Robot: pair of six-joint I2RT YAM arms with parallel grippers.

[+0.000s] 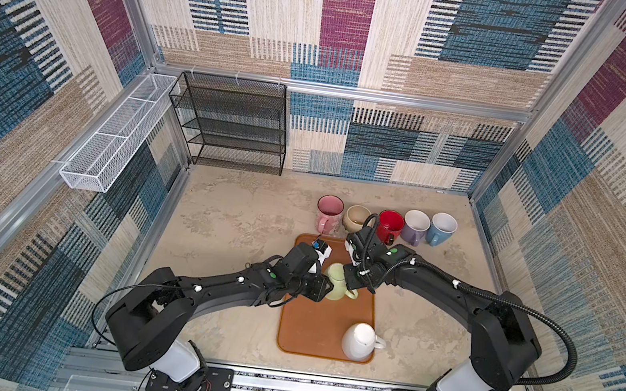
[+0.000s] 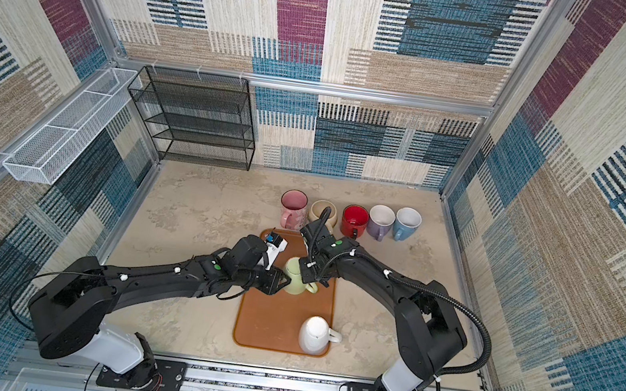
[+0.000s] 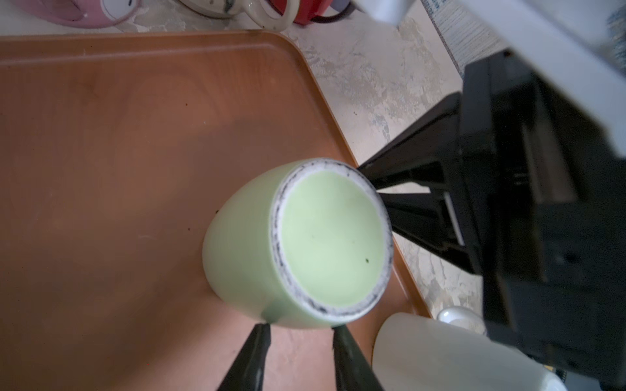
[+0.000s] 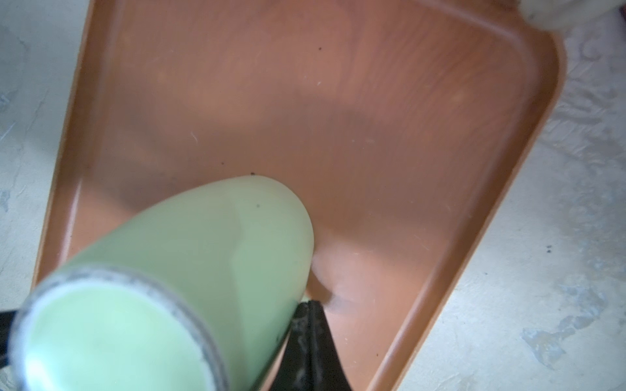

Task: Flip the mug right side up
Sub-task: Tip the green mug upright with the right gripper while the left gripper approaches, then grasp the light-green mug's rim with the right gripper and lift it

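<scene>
A pale green mug (image 1: 337,282) (image 2: 295,280) sits mouth down on the brown tray (image 1: 308,330), its unglazed base ring facing up in the left wrist view (image 3: 325,243). Its handle (image 1: 352,293) points right. My left gripper (image 1: 326,289) (image 3: 302,327) is open at the mug's left side. Its fingertips (image 3: 264,333) reach the wall just below the base, with bare tray showing between them. My right gripper (image 1: 349,281) (image 4: 310,304) is shut with nothing in it, its tip pressed against the mug's opposite wall (image 4: 210,243).
A white mug (image 1: 359,341) (image 3: 440,355) stands mouth down at the tray's near right corner. Several upright mugs line up behind the tray, from pink (image 1: 329,212) to blue (image 1: 441,228). A black wire rack (image 1: 233,126) and a white basket (image 1: 118,134) are at the back left.
</scene>
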